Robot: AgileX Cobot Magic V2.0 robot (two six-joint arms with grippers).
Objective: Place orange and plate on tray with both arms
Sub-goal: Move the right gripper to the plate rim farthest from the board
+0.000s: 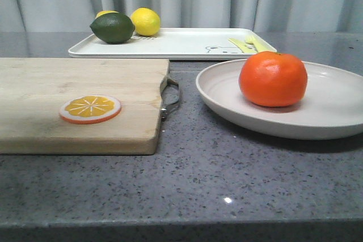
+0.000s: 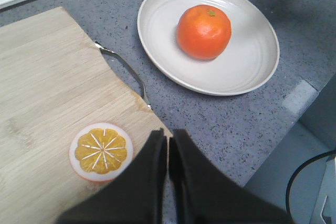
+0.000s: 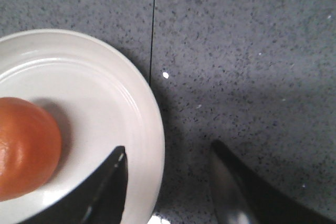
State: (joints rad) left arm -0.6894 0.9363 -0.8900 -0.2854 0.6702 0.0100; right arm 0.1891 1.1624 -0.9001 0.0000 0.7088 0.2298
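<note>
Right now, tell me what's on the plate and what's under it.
Only the orange sits on the plate. The plate rests on the grey counter, not on the tray. Whatever lies directly beneath the plate is covered and cannot be seen.

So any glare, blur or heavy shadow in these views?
Front view: small glint on the countertop, orange sharp. Left wrist view: shut left gripper dark and soft. Right wrist view: plate shadows the counter, open right gripper blurred.
</note>
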